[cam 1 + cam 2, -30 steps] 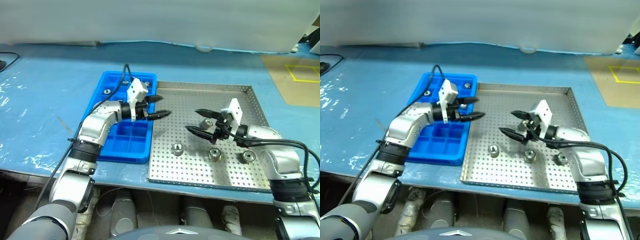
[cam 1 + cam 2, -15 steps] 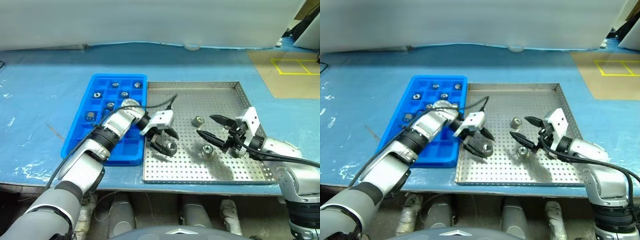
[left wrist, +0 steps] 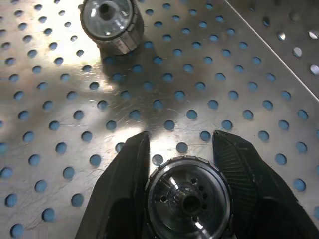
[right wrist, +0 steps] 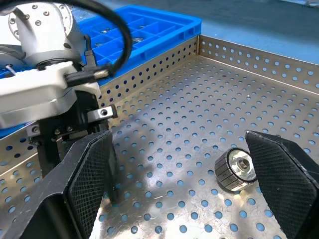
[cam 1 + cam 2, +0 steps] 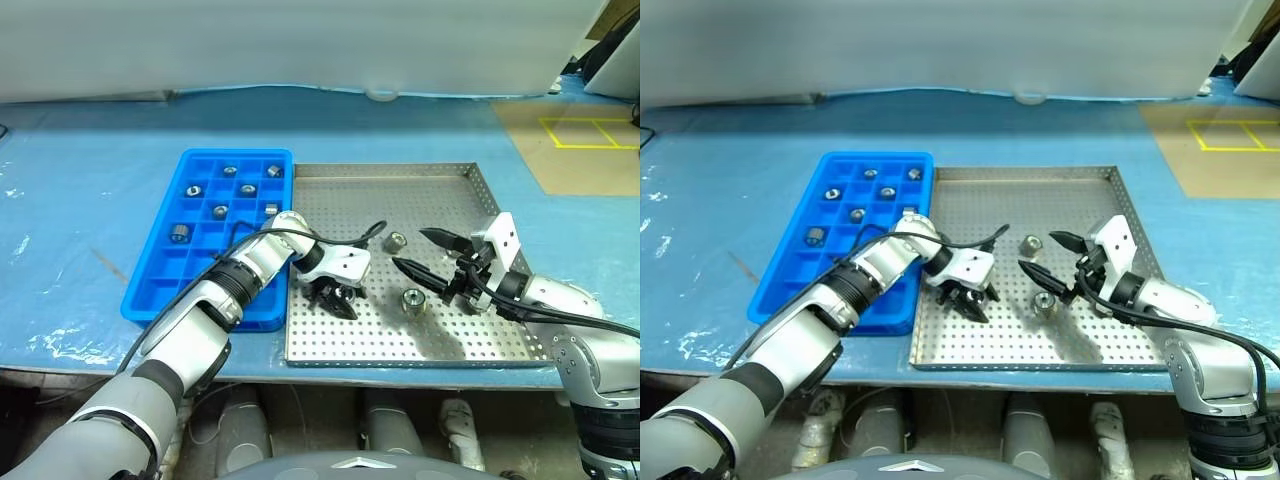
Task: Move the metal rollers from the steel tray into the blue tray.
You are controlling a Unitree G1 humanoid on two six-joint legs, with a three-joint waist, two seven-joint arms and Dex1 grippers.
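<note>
The steel tray (image 5: pixel 400 196) lies at centre right, and the blue tray (image 5: pixel 152 291) touches its left side. Several metal rollers (image 5: pixel 221 211) sit in the blue tray's far compartments. My left gripper (image 5: pixel 336 301) points down at the steel tray's near left part. The left wrist view shows it shut on a roller (image 3: pixel 189 196) that stands on the perforated floor. Three loose rollers lie on the steel tray, one (image 5: pixel 397 241) farther back and two (image 5: pixel 413 301) nearer. My right gripper (image 5: pixel 410 248) hovers open between them, holding nothing.
Both trays rest on a blue-covered table (image 5: pixel 90 130) with its front edge just below them. A brown board with yellow tape (image 5: pixel 585 140) lies at the far right. A white wall (image 5: pixel 300 40) closes off the back.
My left gripper swung from the blue tray's edge down onto the steel tray, straddled a roller while open, then shut on it. The right gripper stayed open and shifted a little to the right.
</note>
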